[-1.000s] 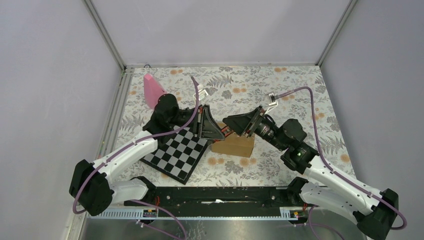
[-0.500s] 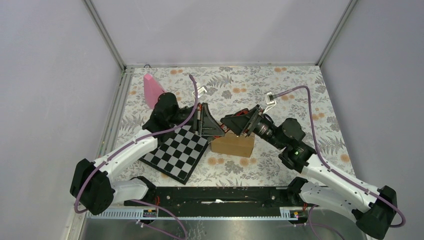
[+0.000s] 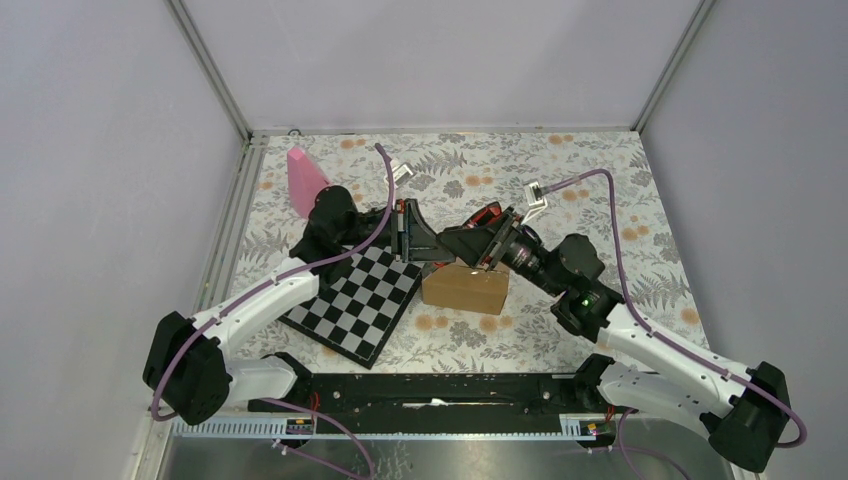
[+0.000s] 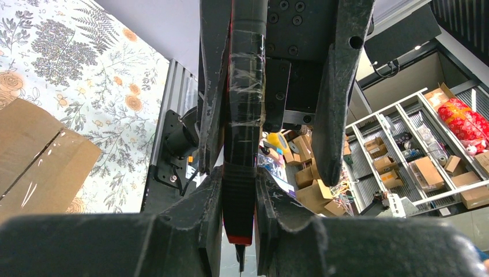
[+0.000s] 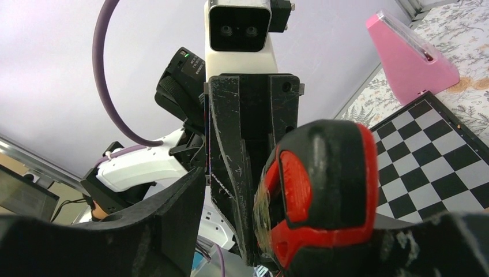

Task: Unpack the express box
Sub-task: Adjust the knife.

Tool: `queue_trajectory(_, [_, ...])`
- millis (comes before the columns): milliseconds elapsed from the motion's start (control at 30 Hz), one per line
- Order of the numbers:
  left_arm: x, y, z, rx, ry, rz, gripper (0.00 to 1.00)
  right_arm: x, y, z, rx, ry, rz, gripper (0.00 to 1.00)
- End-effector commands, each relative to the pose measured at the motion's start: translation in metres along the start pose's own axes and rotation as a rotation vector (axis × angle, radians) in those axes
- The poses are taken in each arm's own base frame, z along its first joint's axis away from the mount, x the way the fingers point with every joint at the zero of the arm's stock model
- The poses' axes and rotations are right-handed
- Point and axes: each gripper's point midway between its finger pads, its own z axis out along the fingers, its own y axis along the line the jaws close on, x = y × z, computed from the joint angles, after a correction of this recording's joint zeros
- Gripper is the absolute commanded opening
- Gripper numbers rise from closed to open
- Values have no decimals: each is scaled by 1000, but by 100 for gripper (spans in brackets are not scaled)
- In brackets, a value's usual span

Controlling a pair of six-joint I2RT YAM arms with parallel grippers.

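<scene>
Blocked above the express box (image 3: 465, 290) by left arm (image 3: 262, 298) and right arm (image 3: 655, 345) meeting there. Chessboard (image 3: 350, 305) just beside on the left, pink cone (image 3: 304, 180) far back-left. Open tabletop (image 3: 600, 180) right and behind.

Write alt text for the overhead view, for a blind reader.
The left gripper clamps a red-and-black tool, nose to nose with the right gripper, above a brown cardboard box on a floral table. A chessboard lies beside the box, a pink wedge farther back.

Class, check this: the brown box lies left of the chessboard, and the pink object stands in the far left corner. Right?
No. The top external view shows the express box lying right of the chessboard, not left. The pink object does stand in the far left corner.
</scene>
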Motion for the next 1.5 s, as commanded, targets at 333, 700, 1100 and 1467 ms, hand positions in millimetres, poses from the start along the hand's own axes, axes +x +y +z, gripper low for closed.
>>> queue_trajectory(333, [7,-11,-3,19,67,83,0,-35,32,-6,-32,-95,-116,61])
queue_trajectory(700, [9,-9,-2,1,83,100,0,-31,33,-2,-42,-70,-114,2])
queue_trajectory(1100, [5,34,-30,-344,16,16,79,-73,-38,-22,437,-119,-457,0])
queue_trajectory(1467, [71,95,-64,-686,121,-195,61,-119,-113,-56,904,-187,-861,0])
